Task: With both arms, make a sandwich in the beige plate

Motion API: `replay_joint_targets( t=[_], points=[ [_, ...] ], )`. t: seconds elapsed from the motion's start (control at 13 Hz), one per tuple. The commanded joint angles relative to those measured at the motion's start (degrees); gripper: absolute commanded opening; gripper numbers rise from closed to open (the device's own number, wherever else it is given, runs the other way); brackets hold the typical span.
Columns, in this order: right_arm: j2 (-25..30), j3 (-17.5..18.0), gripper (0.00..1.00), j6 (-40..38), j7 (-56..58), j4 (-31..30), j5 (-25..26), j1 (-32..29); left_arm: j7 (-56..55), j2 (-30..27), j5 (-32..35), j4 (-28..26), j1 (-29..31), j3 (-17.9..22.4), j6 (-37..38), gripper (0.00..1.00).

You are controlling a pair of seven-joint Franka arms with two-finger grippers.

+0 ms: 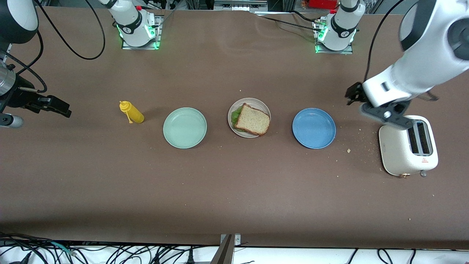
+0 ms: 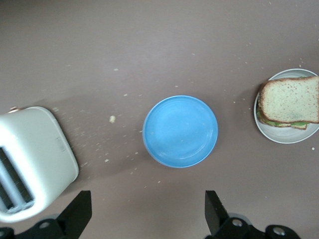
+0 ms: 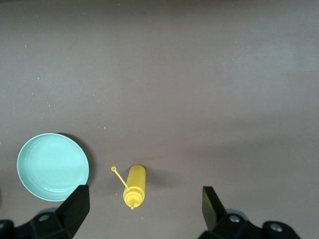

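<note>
Sandwich (image 1: 252, 119) on beige plate (image 1: 238, 104), well apart from fingers (image 2: 79, 209)

The sandwich (image 1: 252, 119) lies on the beige plate (image 1: 234, 128), well apart from both claws, between two other plates (image 1: 185, 128).

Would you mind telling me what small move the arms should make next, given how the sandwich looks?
Probably none beyond holding both arms clear. The sandwich already sits assembled on the beige plate, lettuce between the slices. The left end effector is open above the table near the toaster; the right end effector is open above the table, off to the side of the mustard bottle.
</note>
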State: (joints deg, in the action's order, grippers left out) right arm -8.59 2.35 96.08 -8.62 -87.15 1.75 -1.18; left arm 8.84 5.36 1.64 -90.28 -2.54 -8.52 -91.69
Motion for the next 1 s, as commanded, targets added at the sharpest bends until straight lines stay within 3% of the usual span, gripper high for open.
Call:
replay_joint_targets(
  t=[0.0, 0.31, 0.92],
  points=[
    [0.06, 0.2, 1.0, -1.07, 0.18, 0.58, 0.19, 0.04, -1.97, -8.52, 1.26, -5.79, 2.98, -0.36, -0.77, 1.0],
    [-0.03, 0.2, 1.0, -1.07, 0.09, 0.67, 0.28, 0.74, -3.3, -8.08, -3.92, -5.44, 2.98, 2.36, 1.86, 1.0],
    [-0.03, 0.2, 1.0, -1.07, 0.01, 0.67, 0.28, 0.83, -5.67, -7.03, -3.57, -4.56, 2.89, 2.54, 3.1, 1.0]
  ],
)
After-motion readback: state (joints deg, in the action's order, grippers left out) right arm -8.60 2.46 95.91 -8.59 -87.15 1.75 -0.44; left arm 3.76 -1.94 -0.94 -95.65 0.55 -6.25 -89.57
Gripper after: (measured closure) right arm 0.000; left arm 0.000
